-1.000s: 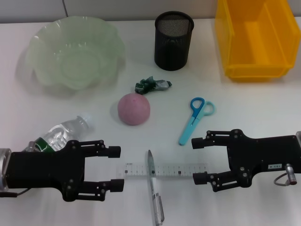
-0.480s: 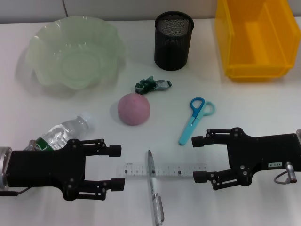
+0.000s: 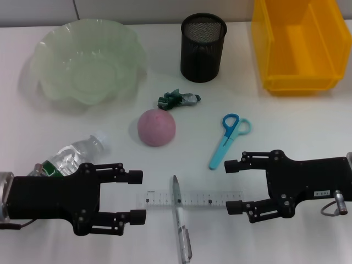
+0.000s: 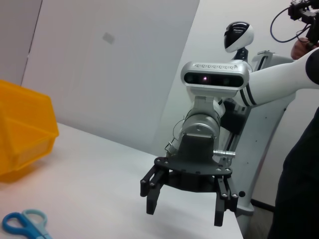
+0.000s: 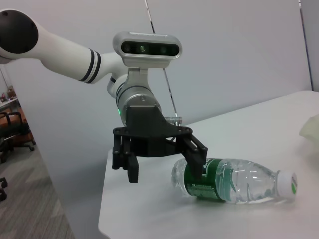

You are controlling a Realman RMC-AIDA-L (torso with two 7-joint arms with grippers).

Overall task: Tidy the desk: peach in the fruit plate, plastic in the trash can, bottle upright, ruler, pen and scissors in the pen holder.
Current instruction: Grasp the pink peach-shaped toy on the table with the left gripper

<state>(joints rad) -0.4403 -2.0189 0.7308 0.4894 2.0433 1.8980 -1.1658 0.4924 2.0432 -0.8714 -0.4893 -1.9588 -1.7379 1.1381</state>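
A pink peach (image 3: 157, 127) lies mid-table, with a crumpled green and silver plastic wrapper (image 3: 177, 99) just behind it. The clear bottle (image 3: 71, 157) lies on its side at the near left, partly hidden behind my left gripper (image 3: 137, 197), which is open and holds nothing. My right gripper (image 3: 230, 186) is open too, near the blue scissors (image 3: 228, 137). A clear ruler (image 3: 192, 198) lies between both grippers, crossed by a silver pen (image 3: 180, 225). The right wrist view shows the left gripper (image 5: 164, 173) beside the bottle (image 5: 234, 181). The left wrist view shows the right gripper (image 4: 184, 211).
A pale green fruit plate (image 3: 49, 66) stands at the back left. The black mesh pen holder (image 3: 203, 47) is at the back centre. A yellow open bin (image 3: 300, 80), the trash can, sits at the back right. The table's side edge runs close behind each gripper.
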